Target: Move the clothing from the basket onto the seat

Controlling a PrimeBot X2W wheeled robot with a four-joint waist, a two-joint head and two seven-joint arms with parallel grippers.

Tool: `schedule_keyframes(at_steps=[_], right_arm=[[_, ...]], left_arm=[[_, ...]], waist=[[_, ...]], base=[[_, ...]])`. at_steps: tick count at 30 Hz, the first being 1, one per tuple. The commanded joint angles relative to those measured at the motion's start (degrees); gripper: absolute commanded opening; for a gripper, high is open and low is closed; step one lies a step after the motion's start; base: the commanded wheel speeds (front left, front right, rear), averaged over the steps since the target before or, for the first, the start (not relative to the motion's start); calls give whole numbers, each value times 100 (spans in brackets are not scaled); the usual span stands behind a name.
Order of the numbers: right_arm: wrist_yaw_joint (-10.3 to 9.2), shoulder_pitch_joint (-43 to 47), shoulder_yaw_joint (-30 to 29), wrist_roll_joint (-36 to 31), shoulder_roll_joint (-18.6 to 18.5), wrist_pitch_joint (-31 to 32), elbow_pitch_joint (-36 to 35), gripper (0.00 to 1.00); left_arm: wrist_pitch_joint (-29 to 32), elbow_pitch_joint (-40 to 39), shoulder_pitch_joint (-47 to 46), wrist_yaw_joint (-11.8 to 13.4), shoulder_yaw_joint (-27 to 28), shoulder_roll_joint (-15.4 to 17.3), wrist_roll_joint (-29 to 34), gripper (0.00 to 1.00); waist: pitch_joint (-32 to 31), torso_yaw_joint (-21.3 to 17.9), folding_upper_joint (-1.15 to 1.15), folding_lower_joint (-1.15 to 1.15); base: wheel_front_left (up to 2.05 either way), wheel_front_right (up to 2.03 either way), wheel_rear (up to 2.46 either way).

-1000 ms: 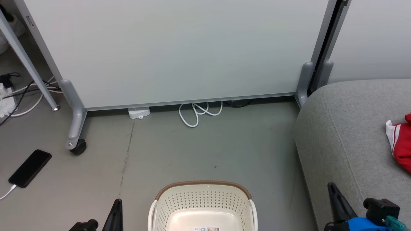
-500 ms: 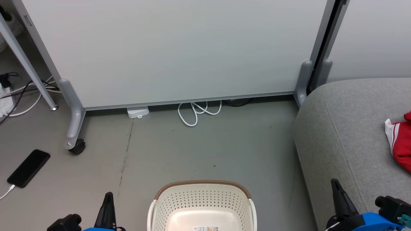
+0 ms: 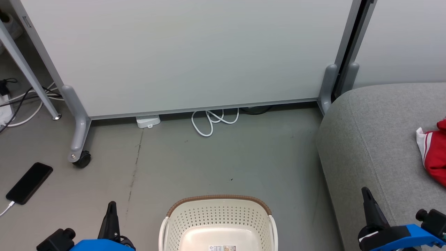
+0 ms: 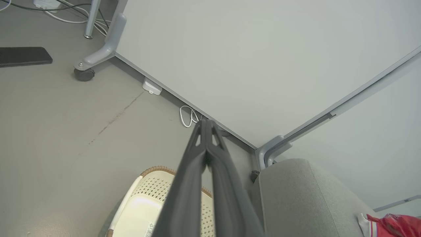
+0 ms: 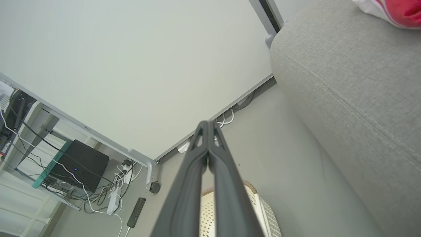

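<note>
The cream basket [image 3: 218, 213] with a brown rim band stands on the floor at the bottom middle of the head view. The part of its bottom that shows is bare except for a small label. On the grey seat [image 3: 373, 139] at the right lies red clothing [image 3: 433, 155] with white striped trim. My left gripper [image 3: 111, 206] is shut and holds nothing, left of the basket. My right gripper [image 3: 364, 191] is shut and holds nothing, over the seat's front edge. Each wrist view shows its gripper, left [image 4: 206, 122] and right [image 5: 206, 123], with fingers pressed together above the basket [image 4: 144, 204].
A white partition panel [image 3: 195, 52] on grey castor feet [image 3: 81, 158] stands behind the basket. Below its edge lie a coiled white cable [image 3: 212, 122] and a white adapter [image 3: 148, 121]. A black phone [image 3: 29, 183] on a cable lies on the floor at the left.
My left gripper has moved left and up in the head view, its blue wrist coming into sight. The right gripper has shifted slightly up and right. The camera has drifted a little.
</note>
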Motion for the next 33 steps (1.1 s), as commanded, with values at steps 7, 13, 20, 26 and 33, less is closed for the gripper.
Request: schedule_keyframes(at_steps=[7,13,20,26,33], right_arm=[[2,-217,-26,657,-35,108,-119,0],[2,-263,-36,1098,-39,193,-138,0],[2,-308,-47,1580,-42,280,-156,0],[3,-340,-55,1972,-45,356,-169,0],[3,-379,-65,2404,-47,429,-186,0]], left_arm=[[165,-166,-248,-23,104,10,-631,0],[279,-220,-304,-27,161,6,-1059,0],[402,-280,-354,-31,219,2,-1527,0],[501,-330,-404,-34,264,0,-1902,0],[614,-379,-449,-38,319,-4,-2316,0]], waist=[[12,-18,0,0],[22,-33,0,0],[33,-51,0,0],[43,-67,0,0],[55,-85,0,0]], base=[[0,0,0],[0,0,0],[0,0,0],[0,0,0],[0,0,0]])
